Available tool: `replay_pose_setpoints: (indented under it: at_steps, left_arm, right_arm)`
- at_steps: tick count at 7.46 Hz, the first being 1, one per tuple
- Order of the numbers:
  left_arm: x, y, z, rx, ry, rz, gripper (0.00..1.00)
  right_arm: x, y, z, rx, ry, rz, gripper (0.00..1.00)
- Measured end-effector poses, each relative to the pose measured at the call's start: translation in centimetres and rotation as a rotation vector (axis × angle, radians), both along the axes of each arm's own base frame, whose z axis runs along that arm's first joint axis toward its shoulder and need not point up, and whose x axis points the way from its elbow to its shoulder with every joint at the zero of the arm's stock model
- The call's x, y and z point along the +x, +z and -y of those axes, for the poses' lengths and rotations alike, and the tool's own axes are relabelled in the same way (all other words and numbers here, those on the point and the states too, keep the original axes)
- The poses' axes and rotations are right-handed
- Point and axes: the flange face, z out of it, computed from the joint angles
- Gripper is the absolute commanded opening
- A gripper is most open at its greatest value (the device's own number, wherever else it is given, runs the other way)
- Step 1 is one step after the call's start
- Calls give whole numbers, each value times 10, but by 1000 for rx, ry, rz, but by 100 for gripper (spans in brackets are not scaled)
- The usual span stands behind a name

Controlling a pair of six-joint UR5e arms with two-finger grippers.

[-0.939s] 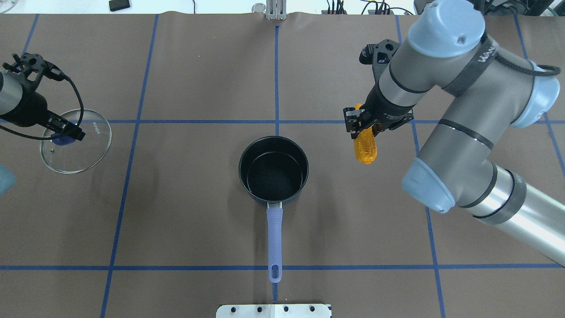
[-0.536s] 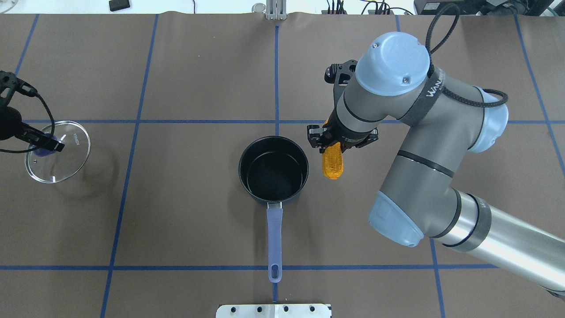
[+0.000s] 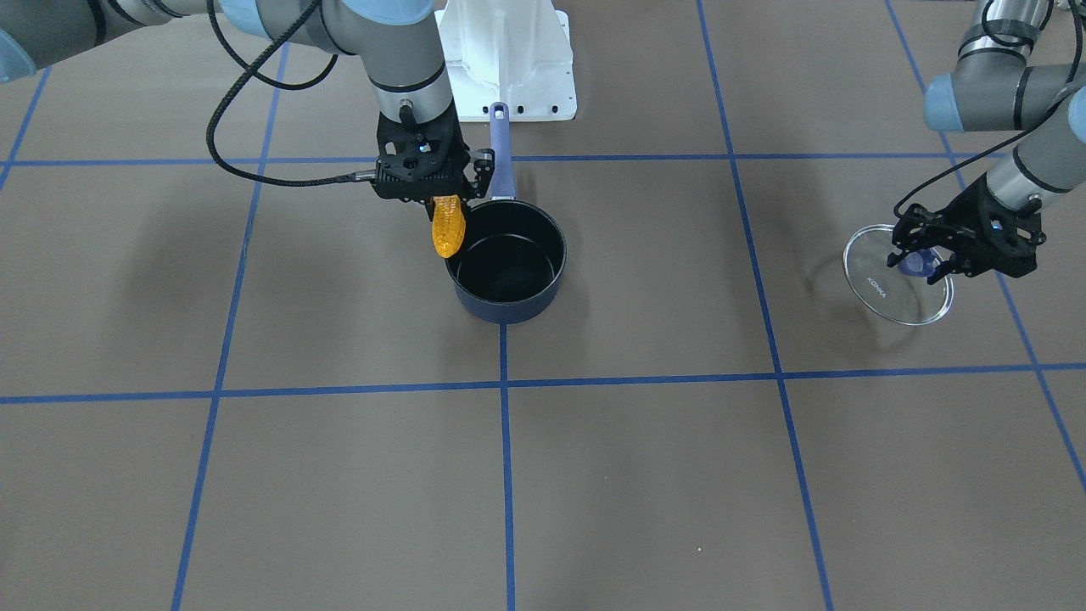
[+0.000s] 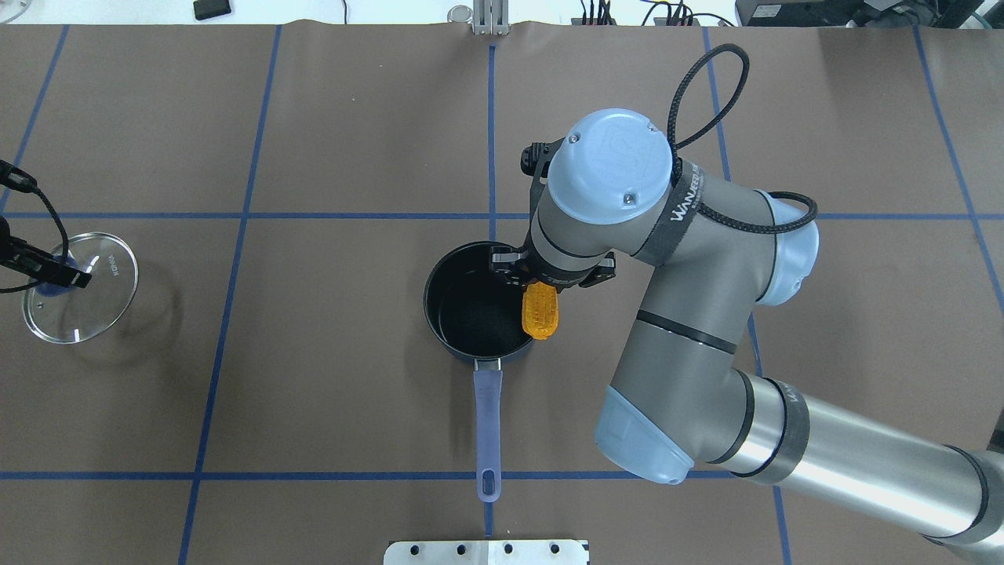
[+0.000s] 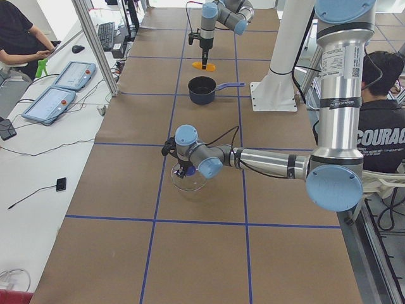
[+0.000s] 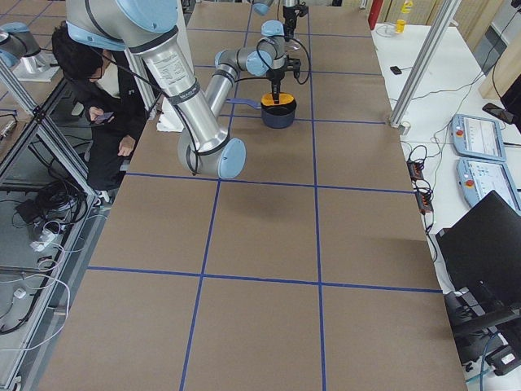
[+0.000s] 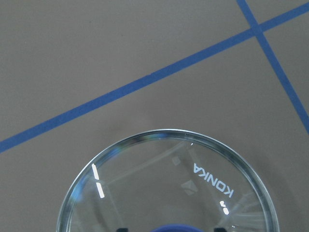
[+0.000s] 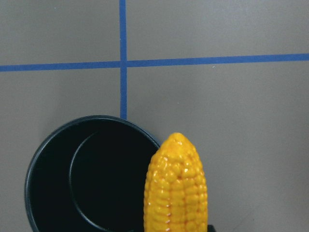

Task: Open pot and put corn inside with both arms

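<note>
The dark blue pot (image 4: pixel 436 276) stands open at the table's middle, its lavender handle (image 4: pixel 487 424) pointing toward the robot. My right gripper (image 4: pixel 549 278) is shut on the upper end of the orange-yellow corn (image 4: pixel 541 311), which hangs tip-down over the pot's right rim. The right wrist view shows the corn (image 8: pixel 176 188) at the pot's edge (image 8: pixel 87 179). My left gripper (image 4: pixel 59 275) is shut on the blue knob of the glass lid (image 4: pixel 86 302), held tilted above the table at the far left. The front view shows the corn (image 3: pixel 447 226), pot (image 3: pixel 506 259) and lid (image 3: pixel 882 288).
The white robot base plate (image 3: pixel 509 59) lies behind the pot handle. Blue tape lines cross the brown table cover. An operator (image 5: pixel 380 114) sits beside the table, and tablets (image 5: pixel 50 104) lie on a side bench.
My right arm carried the corn leftward, from right of the pot to over its right rim. My left gripper moved the lid further left and slightly nearer the robot.
</note>
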Motion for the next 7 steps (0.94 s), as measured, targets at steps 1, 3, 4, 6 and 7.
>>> replay_pose_setpoints:
  at_steps: [1,3,4,6,7]
  left_arm:
    - [-1,3,-2,-3,-4,2,58]
    - [-2,6,-3,-4,-10,4,58]
    - [-2,8,-3,-6,-10,6,58]
    - [0,9,-3,-7,-8,7,58]
    - [0,9,-3,-7,-8,7,58]
  right_arm:
    - [-9,-2,1,-1,1,-6,45]
    - [-21,1,6,5,0,0,45]
    - [-25,3,8,7,0,4,45]
    - [-28,4,9,7,-1,3,45]
    - [-33,8,11,7,-3,-1,45]
